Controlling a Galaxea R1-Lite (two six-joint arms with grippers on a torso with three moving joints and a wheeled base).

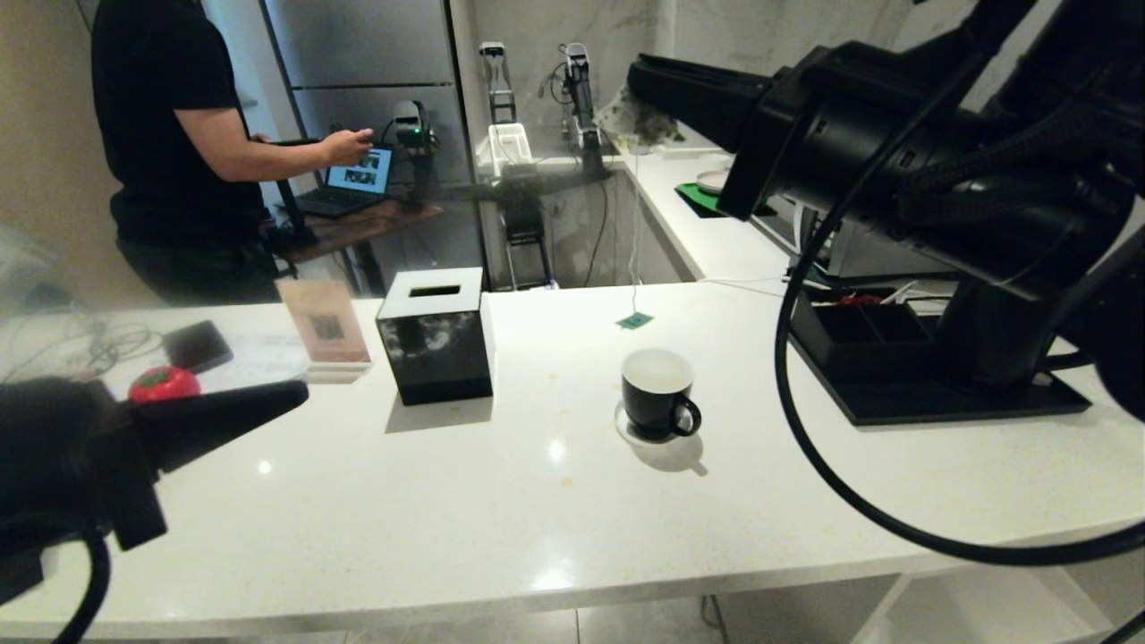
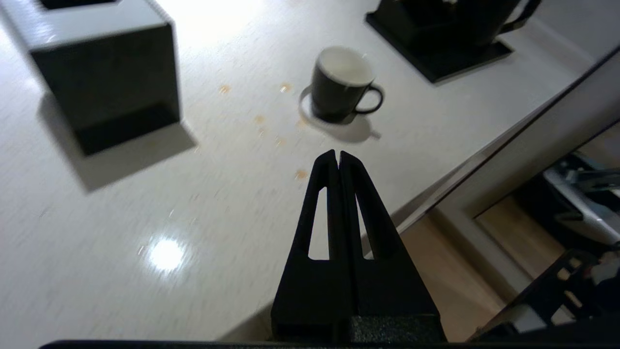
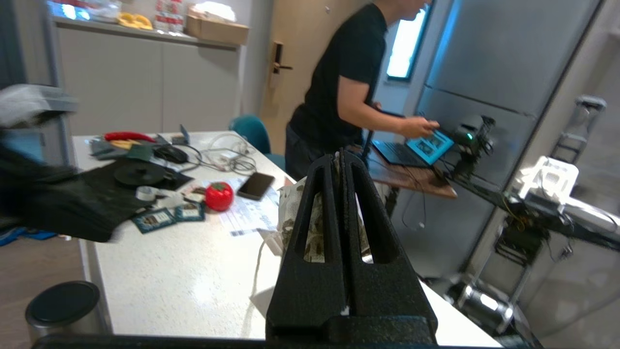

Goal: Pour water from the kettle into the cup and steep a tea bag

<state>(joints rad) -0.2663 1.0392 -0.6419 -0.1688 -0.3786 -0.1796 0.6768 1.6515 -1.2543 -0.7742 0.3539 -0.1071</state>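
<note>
The cup [image 1: 657, 402], a black mug with a white inside, stands upright on the white counter [image 1: 501, 501]; it also shows in the left wrist view [image 2: 341, 85]. My right gripper [image 1: 637, 76] is raised high behind the cup and is shut on the tea bag [image 1: 642, 116], a pale sachet [image 3: 290, 213] pinched between its fingers. The bag's string hangs down to a green tag [image 1: 634, 320] dangling above the counter. The kettle [image 2: 460, 19] sits on a black tray [image 1: 948, 398], mostly hidden behind my right arm. My left gripper [image 2: 337, 155] is shut and empty near the counter's front left.
A black tissue box [image 1: 436, 335] stands left of the cup, with a card stand [image 1: 324, 331], a phone [image 1: 197, 346] and a red tomato-shaped object [image 1: 164, 383] farther left. A black compartmented box [image 1: 859, 322] sits on the tray. A person [image 1: 170, 134] works at a laptop behind the counter.
</note>
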